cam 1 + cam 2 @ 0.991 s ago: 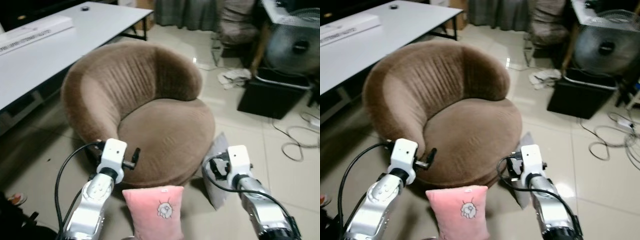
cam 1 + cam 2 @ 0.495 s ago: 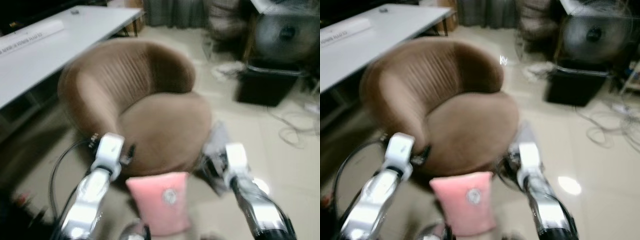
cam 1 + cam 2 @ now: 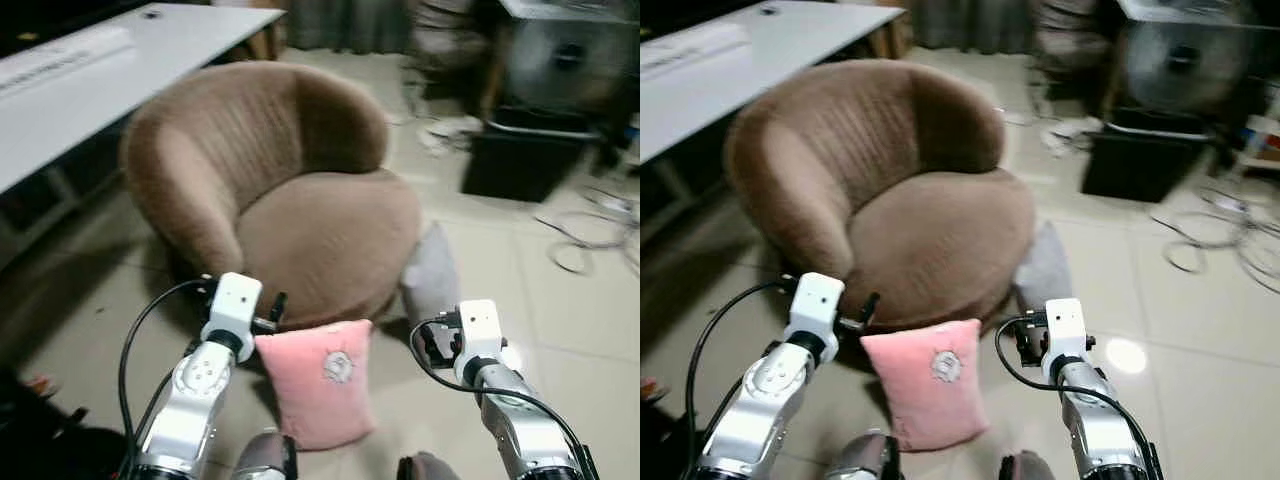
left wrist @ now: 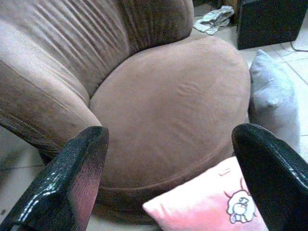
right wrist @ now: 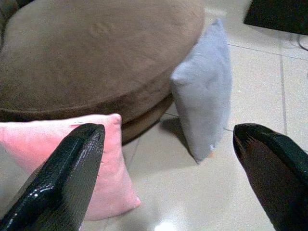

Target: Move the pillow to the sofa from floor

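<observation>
The square pink plush pillow with a small white cartoon patch (image 3: 318, 378) stands on edge on the pale tiled floor (image 3: 560, 320), leaning just in front of the round brown fabric sofa chair (image 3: 300, 210). It sits between the two arms and is held by neither.

The left pincer (image 4: 168, 178) has its fingers spread wide apart, looking over the sofa seat with a corner of the pink pillow below. The right pincer (image 5: 168, 178) is likewise wide apart and empty, aimed at the floor gap between the pink pillow and a pale grey fabric pillow (image 5: 204, 96) that leans against the sofa's base.

Risks, as I judge them:
- With two pillows on the floor, the right pincer, which points nearer the grey one, could close on the wrong pillow.
- The pink pillow is soft and propped on edge; a nudge from either arm may tip it flat, making a pinch harder.
- A one-sided pinch on a corner could let the stuffing slip free mid-lift.
- Loose cables (image 3: 585, 235) lie on the floor to the right and could snag a foot if the robot steps that way.

Count: two pillows (one pink, one grey), one sofa chair, two pincers, one white tabletop (image 3: 90, 90) at the far left.
</observation>
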